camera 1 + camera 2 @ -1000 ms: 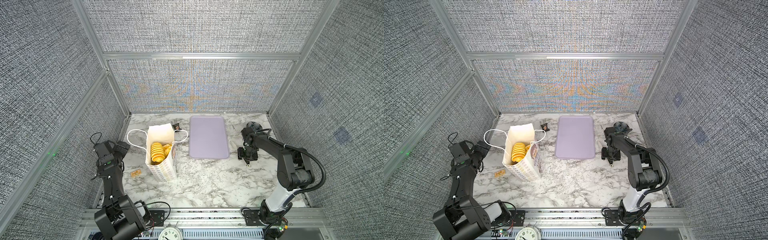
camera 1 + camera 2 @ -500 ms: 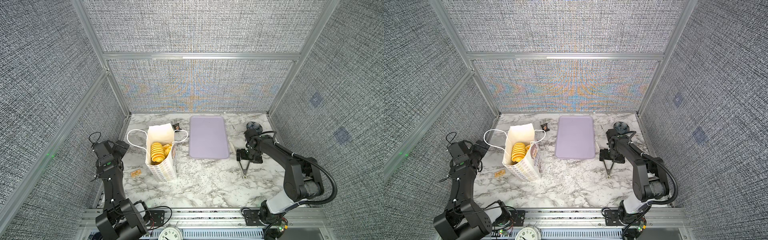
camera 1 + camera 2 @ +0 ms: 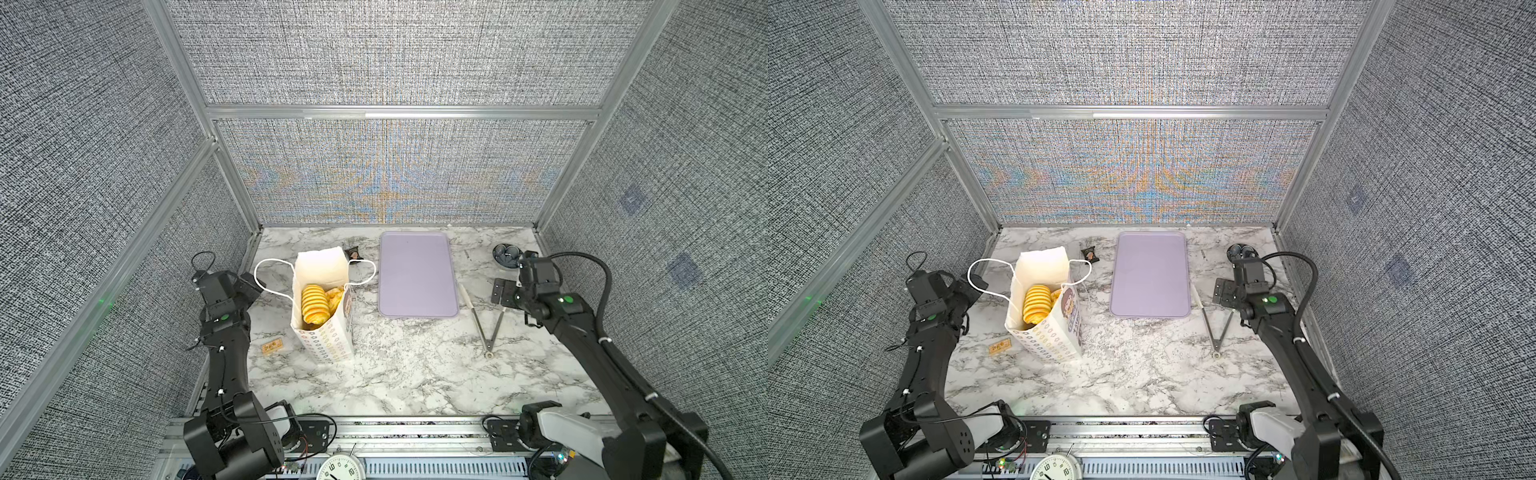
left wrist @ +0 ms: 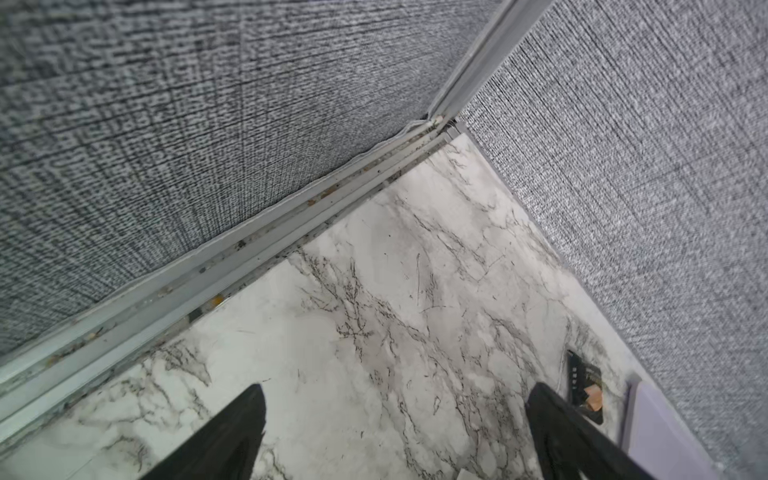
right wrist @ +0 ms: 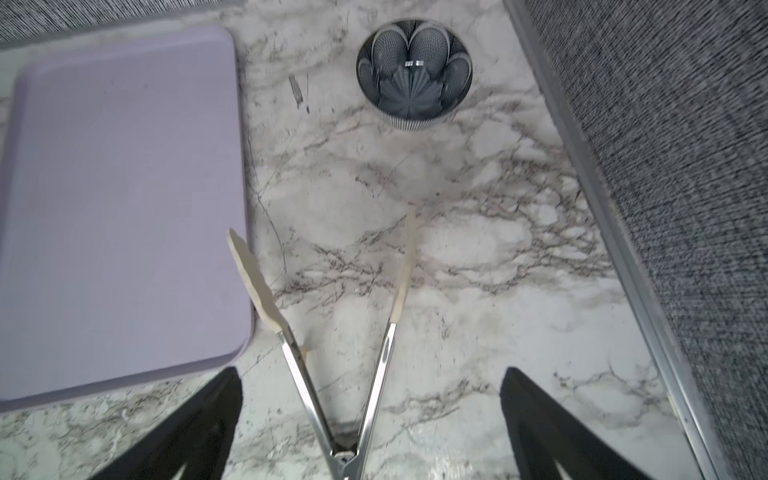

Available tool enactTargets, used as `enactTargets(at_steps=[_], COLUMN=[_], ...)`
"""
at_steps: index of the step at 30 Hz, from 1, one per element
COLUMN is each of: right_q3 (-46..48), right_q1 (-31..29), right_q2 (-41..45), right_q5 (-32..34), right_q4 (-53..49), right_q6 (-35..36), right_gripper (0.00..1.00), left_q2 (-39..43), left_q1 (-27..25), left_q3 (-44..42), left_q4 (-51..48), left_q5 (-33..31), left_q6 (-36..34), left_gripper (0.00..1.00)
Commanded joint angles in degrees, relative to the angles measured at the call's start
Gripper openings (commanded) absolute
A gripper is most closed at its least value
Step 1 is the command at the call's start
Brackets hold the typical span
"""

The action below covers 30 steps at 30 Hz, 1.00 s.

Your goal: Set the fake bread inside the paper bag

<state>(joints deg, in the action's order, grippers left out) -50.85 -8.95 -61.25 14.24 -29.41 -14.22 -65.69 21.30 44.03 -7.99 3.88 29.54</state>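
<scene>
Tongs [image 5: 301,374] now on table [image 3: 415,374] | right claw [image 5: 370,376] spread, empty

Only hour numerals on the clock [image 3: 340,469]

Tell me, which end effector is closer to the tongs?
Right. The right end effector is open, right by the tongs; the left end effector is far off, on the paper bag's other side.

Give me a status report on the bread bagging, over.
Left claw open, empty. Right claw open, above the tongs lying on the table. Fake bread inside the paper bag; tray bare. Nothing in the way.
</scene>
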Motion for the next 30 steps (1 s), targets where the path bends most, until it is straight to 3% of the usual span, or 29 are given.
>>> enactTargets(at_steps=[1, 4, 7, 15, 22, 30], right_q3=[6.50, 16.02, 21.31, 21.43, 26.86, 33.29], right_q1=[-0.01, 0.07, 0.28, 0.64, 0.62, 0.67], right_q2=[4.71, 8.11, 8.45, -4.03, -9.21, -13.80], right_q5=[1.22, 2.39, 6.80, 11.65, 8.70, 5.29], right_q4=[19.90, 35.12, 43.62, 46.61, 58.28, 74.70], right_q6=[5.58, 8.59, 8.64, 13.19, 14.83, 15.76], right_gripper=[0.99, 0.99, 0.99, 0.99, 0.99, 0.99], left_q2=[0.02, -1.53, -4.00, -12.46, -12.81, -13.14], left_q1=[-3.43, -4.15, -4.49, -8.85, -10.56, -11.39], left_q3=[-1.83, -3.55, -6.38, -12.55, -18.37, -21.51], left_q4=[6.79, 10.43, 16.50, 28.36, 40.23, 47.71], left_q5=[-3.85, -1.94, -0.59, -6.68, -9.78, -7.49], left_q6=[-11.82, -13.33, -11.58, -11.72, -15.41, -17.10], left_gripper=[0.99, 0.99, 0.98, 0.96, 0.95, 0.95])
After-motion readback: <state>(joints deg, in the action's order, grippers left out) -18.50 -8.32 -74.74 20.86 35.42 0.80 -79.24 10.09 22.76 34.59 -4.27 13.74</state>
